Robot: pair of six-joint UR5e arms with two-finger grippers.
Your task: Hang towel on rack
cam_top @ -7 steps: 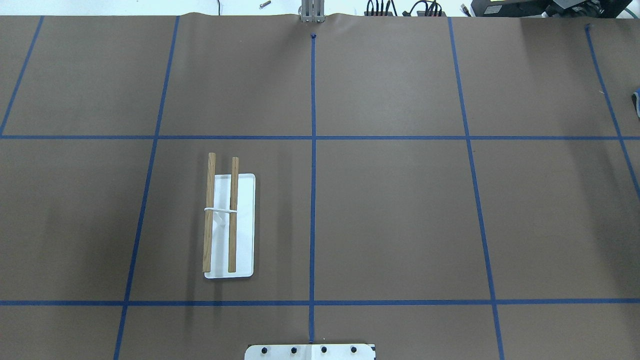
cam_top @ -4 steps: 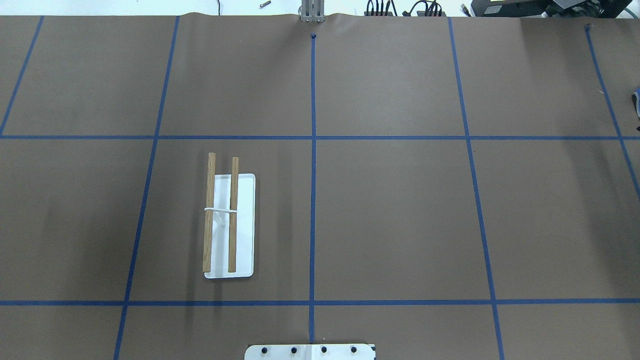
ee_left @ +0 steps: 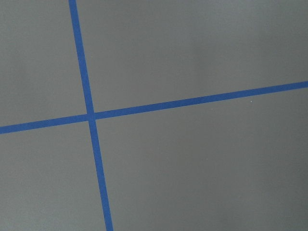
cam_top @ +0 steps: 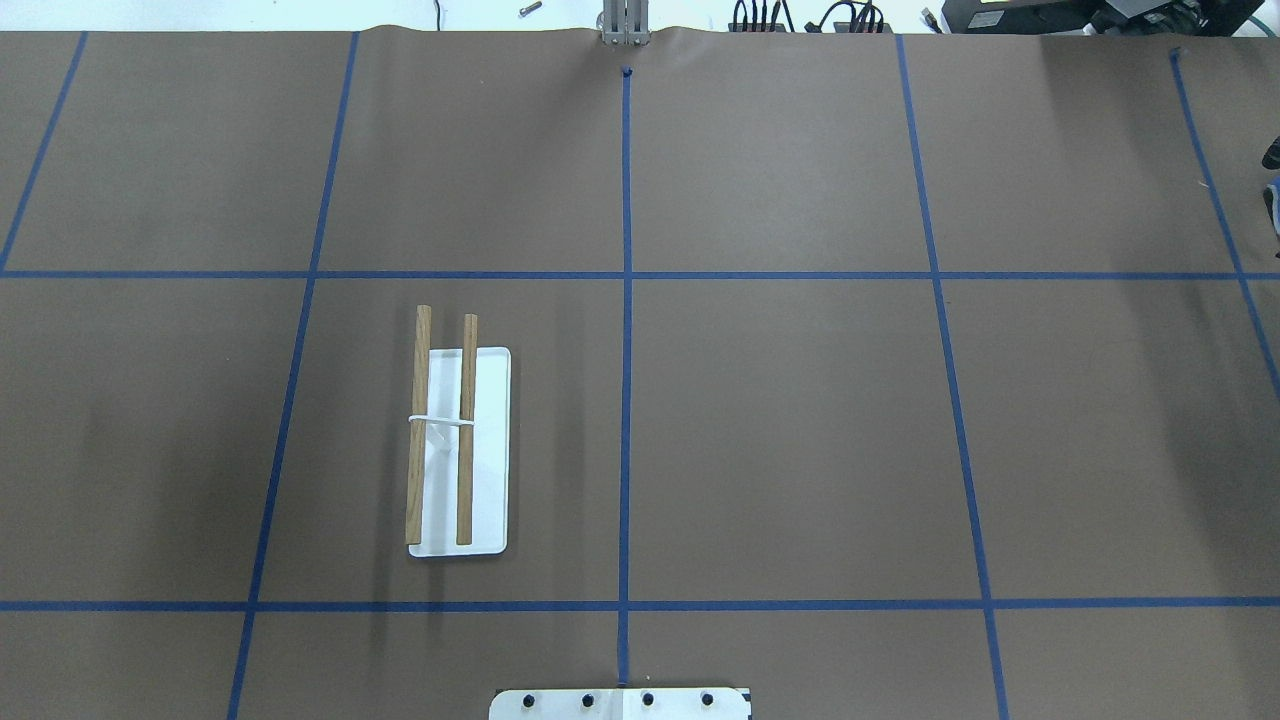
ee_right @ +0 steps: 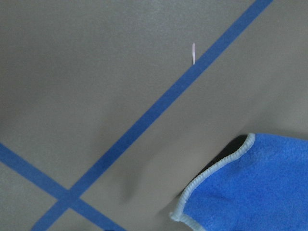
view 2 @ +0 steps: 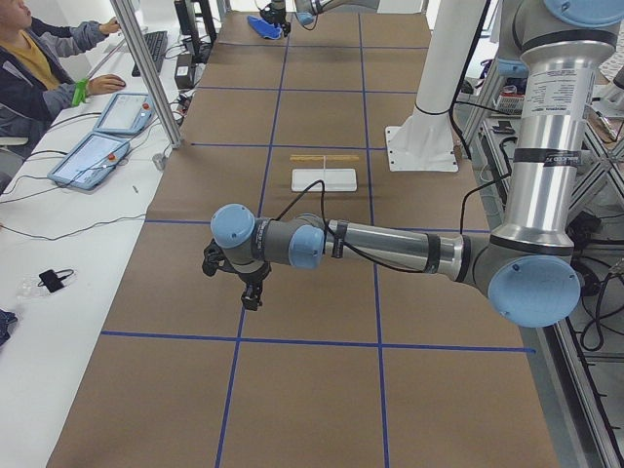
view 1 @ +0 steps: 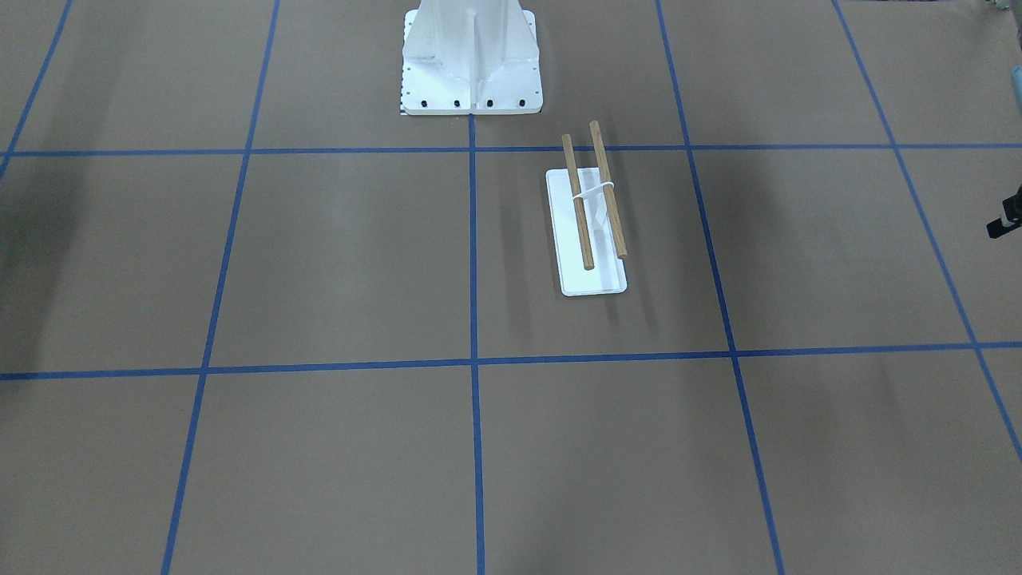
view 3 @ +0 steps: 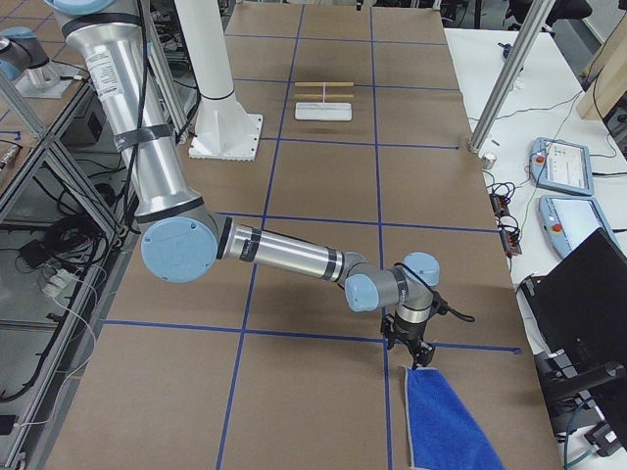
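The rack (cam_top: 441, 430) has two wooden rods on a white base, left of the centre line; it also shows in the front-facing view (view 1: 594, 200). The blue towel (view 3: 443, 423) with a pale edge lies flat at the table's far right end; only a sliver shows overhead (cam_top: 1273, 206), and a corner shows in the right wrist view (ee_right: 250, 192). My right gripper (view 3: 416, 354) hovers just by the towel's near corner; a dark bit shows overhead (cam_top: 1272, 155). My left gripper (view 2: 252, 290) hangs over bare table far to the left. I cannot tell whether the left is open; the right is mostly open.
Brown paper with blue tape grid lines (cam_top: 626, 300) covers the table. The white robot base (view 1: 472, 60) stands at the near middle edge. An operator (view 2: 39, 58) sits at tablets beside the far table edge. The left wrist view shows only a tape crossing (ee_left: 90, 117).
A dark part of my right gripper has come into the overhead view at the right edge, just beyond the towel sliver. The rack and towel have not moved.
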